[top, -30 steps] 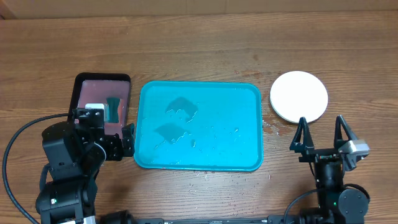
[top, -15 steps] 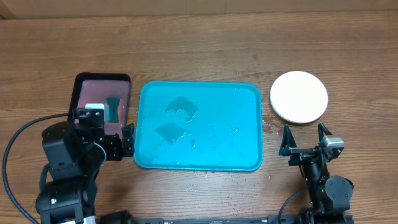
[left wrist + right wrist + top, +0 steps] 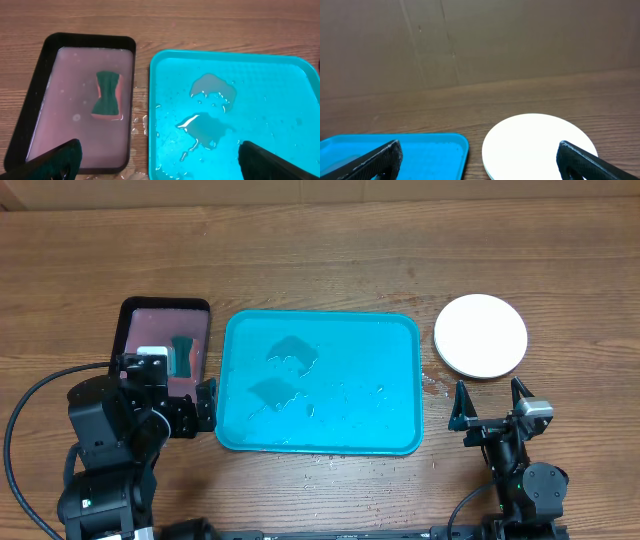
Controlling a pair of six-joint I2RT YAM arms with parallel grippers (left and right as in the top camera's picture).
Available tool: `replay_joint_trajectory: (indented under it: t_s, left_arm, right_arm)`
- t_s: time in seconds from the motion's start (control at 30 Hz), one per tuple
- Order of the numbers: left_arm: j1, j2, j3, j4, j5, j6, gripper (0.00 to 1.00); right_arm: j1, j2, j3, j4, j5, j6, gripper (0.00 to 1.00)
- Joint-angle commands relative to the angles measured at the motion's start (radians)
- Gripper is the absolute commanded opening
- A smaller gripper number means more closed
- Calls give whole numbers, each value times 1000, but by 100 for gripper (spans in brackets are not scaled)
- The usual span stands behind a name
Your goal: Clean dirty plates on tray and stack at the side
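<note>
The right gripper [image 3: 488, 394] sits at the lower right of the overhead frame with its jaws spread as wide as they go, holding nothing and touching nothing; the white plate [image 3: 480, 335] lies on the table [image 3: 320, 260] just above it, well apart from the fingertips. The left gripper [image 3: 160, 159] at the lower left is likewise wide open and empty, one finger over the black tray [image 3: 128, 320], the other over the turquoise tray [image 3: 385, 340]. The white plate looks clean and bright, to the right of the turquoise tray and clear of its rim (whether others lie beneath it cannot be told). The turquoise tray fills the centre, wet with two puddles [image 3: 212, 87] and scattered drops. The black tray holds pinkish liquid and a teal sponge [image 3: 106, 95].
</note>
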Motion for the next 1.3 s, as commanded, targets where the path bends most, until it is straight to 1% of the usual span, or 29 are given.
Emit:
replay_joint_trajectory:
  t_s: [0.0,0.47,0.6,0.7,0.77,0.87,0.93,0.97,1.13,1.27]
  left_arm:
    - [4,1,-9,3,19,-13,100]
    - [4,-3,-10,2,18,-13,100]
    - [2,-32,-13,-19,-3,-5,100]
    - [-37,-93,-53,-5,-27,-5,100]
    - [-75,-162,-118,63,-27,-6,100]
    - [-120,-277,-257,231,-27,-27,100]
    - [-138,-359,-360,341,-27,-66,100]
    - [-148,-420,-437,422,-27,-95,100]
    - [-161,-590,-627,619,-34,-158,100]
    - [-161,-694,-727,753,-79,-171,100]
  right_arm:
    - [-5,-11,-11,7,-6,-3,100]
    - [-5,-11,-11,7,-6,-3,100]
    - [-5,-11,-11,7,-6,-3,100]
    - [-5,-11,-11,7,-6,-3,100]
    - [-5,-11,-11,7,-6,-3,100]
    - [-5,-11,-11,7,-6,-3,100]
    - [-5,-11,-11,7,-6,-3,100]
    - [-5,-11,-11,7,-6,-3,100]
    - [-5,-11,-11,7,-6,-3,100]
    - [-5,-11,-11,7,-6,-3,100]
